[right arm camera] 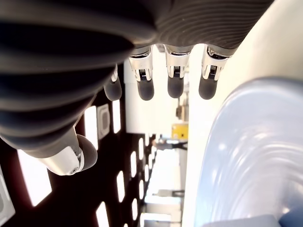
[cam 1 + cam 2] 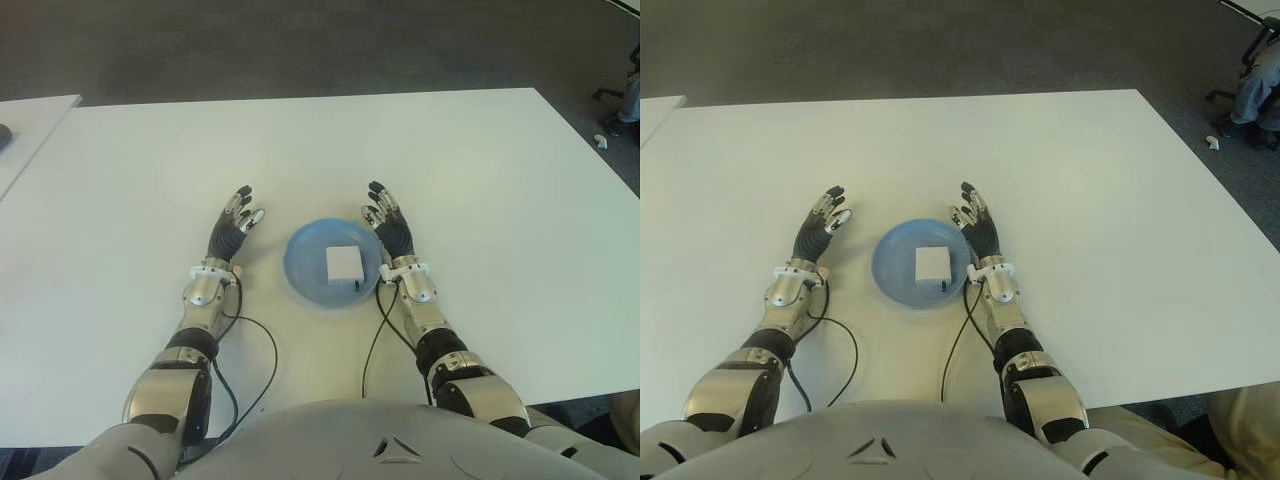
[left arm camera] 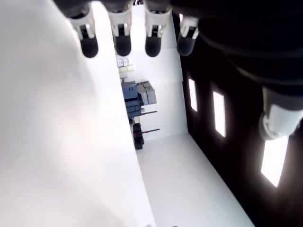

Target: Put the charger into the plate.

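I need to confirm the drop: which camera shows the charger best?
The left eye view: the white charger shows whole from above, lying inside the blue plate. The right eye view shows the same. The right wrist view catches much of the plate but only the charger's edge; the left wrist view shows neither.

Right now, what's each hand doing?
Left hand: open, empty, left of the plate.
Right hand: open, empty; charger lies in the plate.
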Action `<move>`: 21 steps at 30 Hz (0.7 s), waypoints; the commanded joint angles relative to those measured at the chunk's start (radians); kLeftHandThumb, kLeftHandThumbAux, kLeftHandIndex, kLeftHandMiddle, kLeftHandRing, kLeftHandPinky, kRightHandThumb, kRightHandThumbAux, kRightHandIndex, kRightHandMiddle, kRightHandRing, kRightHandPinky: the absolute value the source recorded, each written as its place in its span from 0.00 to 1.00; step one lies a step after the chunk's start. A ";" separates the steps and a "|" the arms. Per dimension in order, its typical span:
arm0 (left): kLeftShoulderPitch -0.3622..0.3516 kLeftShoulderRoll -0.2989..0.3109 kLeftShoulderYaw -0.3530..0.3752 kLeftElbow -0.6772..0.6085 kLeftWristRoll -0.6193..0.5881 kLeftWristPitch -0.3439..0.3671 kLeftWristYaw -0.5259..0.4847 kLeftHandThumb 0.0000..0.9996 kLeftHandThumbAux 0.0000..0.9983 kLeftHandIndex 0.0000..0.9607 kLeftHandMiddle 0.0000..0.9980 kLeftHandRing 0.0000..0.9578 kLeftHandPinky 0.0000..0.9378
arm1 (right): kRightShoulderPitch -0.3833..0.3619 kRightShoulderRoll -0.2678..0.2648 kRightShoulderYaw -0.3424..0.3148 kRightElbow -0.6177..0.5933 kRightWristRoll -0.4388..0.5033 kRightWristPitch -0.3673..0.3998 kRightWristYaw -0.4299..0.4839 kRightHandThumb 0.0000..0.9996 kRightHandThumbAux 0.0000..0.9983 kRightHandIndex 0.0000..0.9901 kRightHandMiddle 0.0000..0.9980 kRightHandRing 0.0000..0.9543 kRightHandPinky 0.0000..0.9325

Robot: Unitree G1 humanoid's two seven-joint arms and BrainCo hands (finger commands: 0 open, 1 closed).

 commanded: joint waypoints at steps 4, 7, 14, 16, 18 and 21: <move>0.165 -0.031 -0.063 0.088 0.089 0.108 0.042 0.04 0.40 0.00 0.00 0.00 0.00 | 0.231 0.032 -0.091 0.218 0.041 0.145 -0.148 0.09 0.55 0.00 0.00 0.00 0.02; 0.165 -0.031 -0.070 0.082 0.096 0.111 0.045 0.04 0.39 0.00 0.00 0.00 0.00 | 0.228 0.041 -0.109 0.223 0.043 0.133 -0.188 0.10 0.54 0.00 0.00 0.00 0.01; 0.150 -0.033 -0.072 0.082 0.099 0.132 0.040 0.04 0.37 0.00 0.00 0.00 0.00 | 0.221 0.050 -0.123 0.235 0.042 0.096 -0.221 0.11 0.52 0.00 0.00 0.00 0.00; 0.146 -0.035 -0.071 0.082 0.097 0.137 0.036 0.04 0.37 0.00 0.00 0.00 0.00 | 0.220 0.051 -0.125 0.238 0.042 0.090 -0.221 0.11 0.52 0.00 0.00 0.00 0.00; 0.142 -0.038 -0.070 0.084 0.095 0.142 0.034 0.04 0.37 0.00 0.00 0.00 0.00 | 0.216 0.050 -0.126 0.242 0.042 0.087 -0.218 0.11 0.51 0.00 0.00 0.00 0.00; 0.138 -0.041 -0.068 0.085 0.091 0.147 0.027 0.04 0.37 0.00 0.00 0.00 0.00 | 0.214 0.048 -0.126 0.247 0.039 0.087 -0.214 0.11 0.51 0.00 0.00 0.00 0.00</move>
